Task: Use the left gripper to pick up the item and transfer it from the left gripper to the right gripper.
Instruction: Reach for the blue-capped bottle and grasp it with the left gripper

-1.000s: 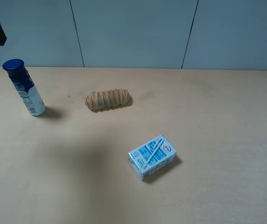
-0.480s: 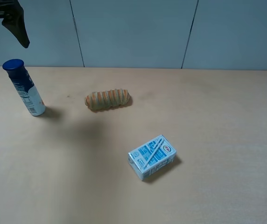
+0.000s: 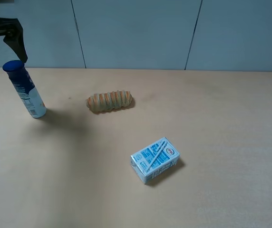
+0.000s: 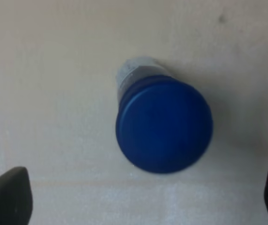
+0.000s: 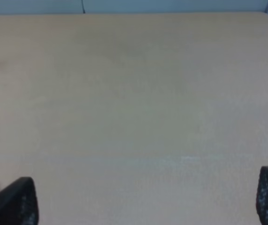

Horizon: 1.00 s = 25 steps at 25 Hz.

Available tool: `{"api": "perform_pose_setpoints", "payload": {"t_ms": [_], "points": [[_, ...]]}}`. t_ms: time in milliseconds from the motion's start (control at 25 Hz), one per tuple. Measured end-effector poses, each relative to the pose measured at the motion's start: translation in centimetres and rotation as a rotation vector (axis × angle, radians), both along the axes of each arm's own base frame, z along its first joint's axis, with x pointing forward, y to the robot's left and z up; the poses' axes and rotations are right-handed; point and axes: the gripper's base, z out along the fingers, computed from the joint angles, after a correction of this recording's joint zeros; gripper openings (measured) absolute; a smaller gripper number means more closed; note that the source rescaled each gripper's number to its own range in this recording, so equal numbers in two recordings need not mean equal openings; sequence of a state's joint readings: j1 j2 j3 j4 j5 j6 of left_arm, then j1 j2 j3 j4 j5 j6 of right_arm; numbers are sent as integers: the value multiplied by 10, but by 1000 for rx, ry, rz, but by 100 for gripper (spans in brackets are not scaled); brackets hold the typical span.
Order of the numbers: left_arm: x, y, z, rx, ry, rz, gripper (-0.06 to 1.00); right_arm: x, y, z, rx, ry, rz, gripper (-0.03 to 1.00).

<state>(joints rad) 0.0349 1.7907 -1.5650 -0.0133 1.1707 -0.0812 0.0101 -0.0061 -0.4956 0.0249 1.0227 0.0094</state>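
Note:
The item, a slim bottle (image 3: pixel 25 92) with a dark blue cap and a white body with blue print, stands upright at the far left of the table. In the left wrist view I look straight down on its blue cap (image 4: pixel 164 124). My left gripper (image 4: pixel 141 204) is open and hangs above the cap, with a fingertip at each lower corner of that view. One of its black fingers (image 3: pixel 16 40) shows in the exterior view, just above the cap and apart from it. My right gripper (image 5: pixel 142 201) is open and empty over bare table. It is out of the exterior view.
A striped tan bread roll (image 3: pixel 110 101) lies to the right of the bottle. A blue-and-white carton (image 3: pixel 155 160) lies on its side nearer the front. The tan table (image 3: pixel 212 118) ends at a grey panelled wall behind.
My left gripper has come in from the top-left corner and dropped closer to the bottle's cap. The bottle, roll and carton have not moved.

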Motion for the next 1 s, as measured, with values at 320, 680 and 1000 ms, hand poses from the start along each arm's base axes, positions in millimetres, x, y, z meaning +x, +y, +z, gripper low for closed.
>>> {"api": "perform_pose_setpoints", "payload": {"t_ms": [320,680,1000], "points": [[15,1,-37,3,99,-40,100,0,0,0,0,0,0,100],[20,-2,-55,12,146,-85,100,0,0,0,0,0,0,100],[22,-14,-61,82,133,-167,100,0,0,0,0,0,0,100]]}}
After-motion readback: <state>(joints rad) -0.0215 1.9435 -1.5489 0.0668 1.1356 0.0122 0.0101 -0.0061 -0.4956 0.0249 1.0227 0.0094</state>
